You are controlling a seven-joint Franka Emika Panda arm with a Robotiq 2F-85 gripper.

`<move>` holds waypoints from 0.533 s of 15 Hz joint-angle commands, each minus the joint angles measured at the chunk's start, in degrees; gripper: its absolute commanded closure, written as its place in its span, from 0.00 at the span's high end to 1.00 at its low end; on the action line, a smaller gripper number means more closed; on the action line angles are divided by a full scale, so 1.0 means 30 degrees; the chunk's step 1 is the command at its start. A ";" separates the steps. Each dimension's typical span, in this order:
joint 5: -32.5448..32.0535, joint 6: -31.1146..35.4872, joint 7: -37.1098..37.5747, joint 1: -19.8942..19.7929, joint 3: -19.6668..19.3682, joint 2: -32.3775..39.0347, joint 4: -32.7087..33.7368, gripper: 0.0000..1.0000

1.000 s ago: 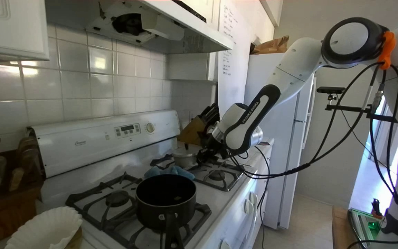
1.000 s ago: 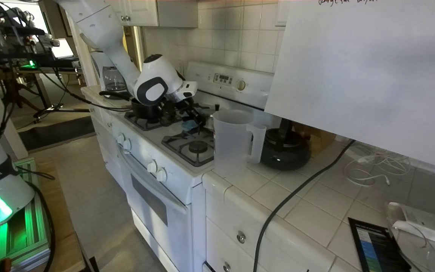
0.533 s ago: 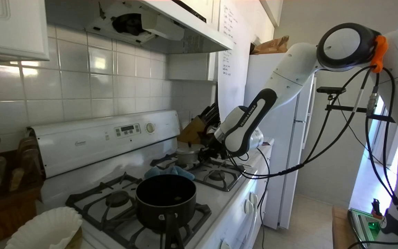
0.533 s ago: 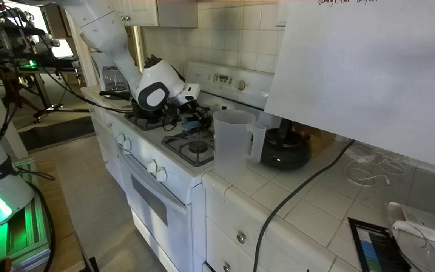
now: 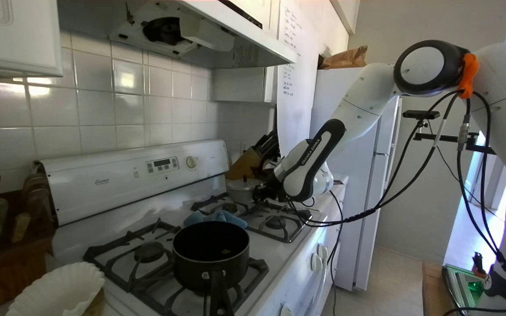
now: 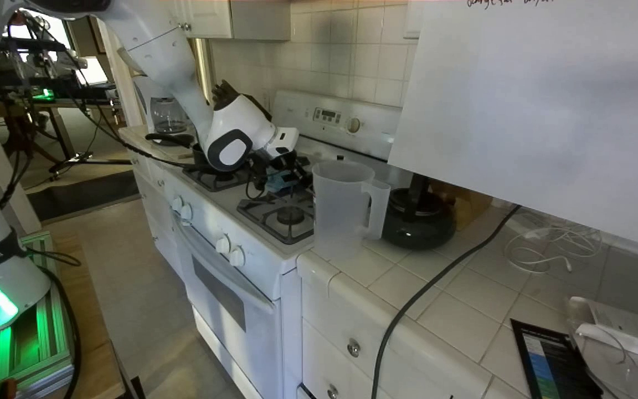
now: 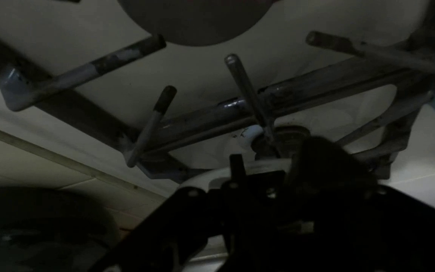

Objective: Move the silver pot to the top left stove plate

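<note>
Since earlier, the silver pot (image 5: 239, 193) is shifting rightward in frame, the claw (image 5: 258, 193) seemingly gripping one side; tilting could be unseating the lid (image 5: 244, 184).

Top left plate (image 5: 149, 252) uncovered, black pot (image 5: 211, 261) alongside

In an exterior view we see pale glossy tiles (image 5: 95, 105) catching patches of light, a range hood (image 5: 244, 33) and a white cabinet (image 5: 13, 37) above. Beyond, a refrigerator (image 5: 358, 153) carries a brown paper bag (image 5: 345, 58). In an exterior view we look across the pale floor (image 6: 136, 266), past a dark mat (image 6: 83, 194), toward a bright screen (image 6: 92, 71) in a dimmer space.
</note>
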 commanded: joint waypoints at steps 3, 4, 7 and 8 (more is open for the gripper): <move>0.0671 0.2106 -0.0022 0.0507 -0.0035 0.0683 0.0374 0.11; 0.0618 0.2316 -0.0010 0.0520 0.0114 0.0621 0.0170 0.11; 0.0583 0.2804 -0.0070 0.0800 0.0375 0.0588 -0.0109 0.11; 0.0542 0.2968 -0.0102 0.0910 0.0478 0.0563 -0.0180 0.11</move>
